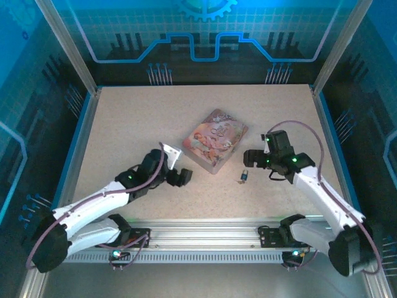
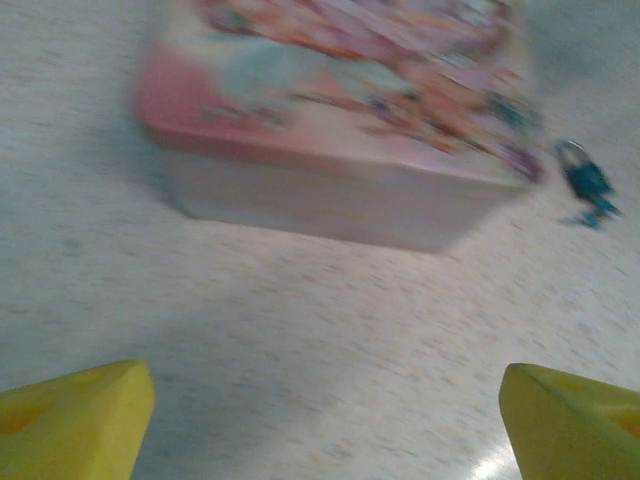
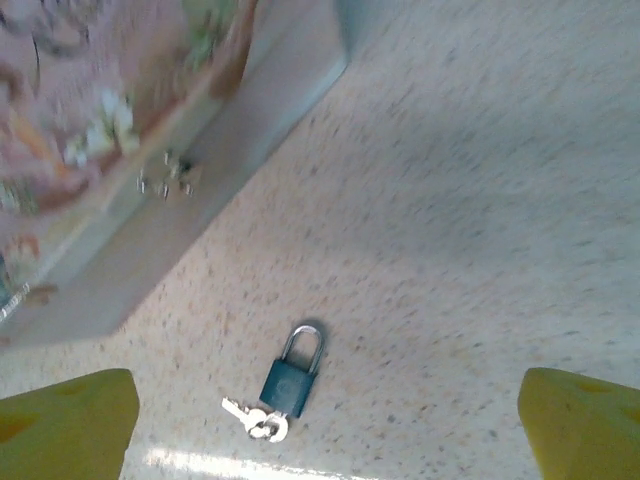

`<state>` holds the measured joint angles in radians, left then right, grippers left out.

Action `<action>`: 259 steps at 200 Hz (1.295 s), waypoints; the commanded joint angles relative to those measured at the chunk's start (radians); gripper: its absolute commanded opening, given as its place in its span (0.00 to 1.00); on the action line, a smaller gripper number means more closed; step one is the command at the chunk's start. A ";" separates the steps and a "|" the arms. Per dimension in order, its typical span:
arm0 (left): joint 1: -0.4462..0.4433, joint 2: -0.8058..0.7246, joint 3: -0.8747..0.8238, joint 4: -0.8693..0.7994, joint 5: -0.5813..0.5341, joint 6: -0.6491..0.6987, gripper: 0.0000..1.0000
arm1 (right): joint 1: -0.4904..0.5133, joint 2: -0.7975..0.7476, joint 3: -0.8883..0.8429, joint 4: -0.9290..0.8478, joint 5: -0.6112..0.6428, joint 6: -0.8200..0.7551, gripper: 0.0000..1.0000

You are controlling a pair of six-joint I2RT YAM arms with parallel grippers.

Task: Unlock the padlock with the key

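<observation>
Speckled beige table (image 1: 124, 124), blue-lit enclosure; left gripper (image 1: 182, 178) jaws wide, just left of pink tin (image 1: 217, 139); padlock (image 3: 292, 380) flat on table near the tin's front right corner, key (image 3: 255, 420) touching its base; right gripper (image 1: 251, 158) jaws wide too, near padlock.

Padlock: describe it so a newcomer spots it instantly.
Find the pink illustrated tin mid-table. Just right of its near corner lies the padlock. It is tiny, dark blue-grey with a silvery shackle, unlike the paler, smaller key at its base.
</observation>
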<state>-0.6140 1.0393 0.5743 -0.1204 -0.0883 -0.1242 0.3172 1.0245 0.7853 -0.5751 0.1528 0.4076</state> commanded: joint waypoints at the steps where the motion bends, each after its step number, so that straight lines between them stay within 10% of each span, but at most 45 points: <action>1: 0.141 -0.011 0.062 -0.019 0.032 0.020 0.95 | -0.015 -0.088 -0.024 0.080 0.176 -0.022 1.00; 62: 0.419 0.159 -0.027 0.442 0.032 0.018 0.99 | -0.136 -0.150 -0.309 0.590 0.312 -0.240 1.00; 127: 0.452 0.318 -0.029 0.683 -0.088 0.206 0.99 | -0.336 0.108 -0.506 1.188 0.164 -0.205 1.00; 178: 0.492 0.321 -0.078 0.629 -0.079 0.193 0.99 | -0.331 0.339 -0.475 1.415 0.094 -0.241 1.00; 259: 0.562 0.540 -0.297 1.287 -0.043 0.177 0.99 | -0.270 0.458 -0.430 1.448 -0.007 -0.361 1.00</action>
<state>-0.0853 1.4746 0.3157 0.8711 -0.1600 0.0551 0.0238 1.4601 0.3103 0.8742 0.1844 0.0994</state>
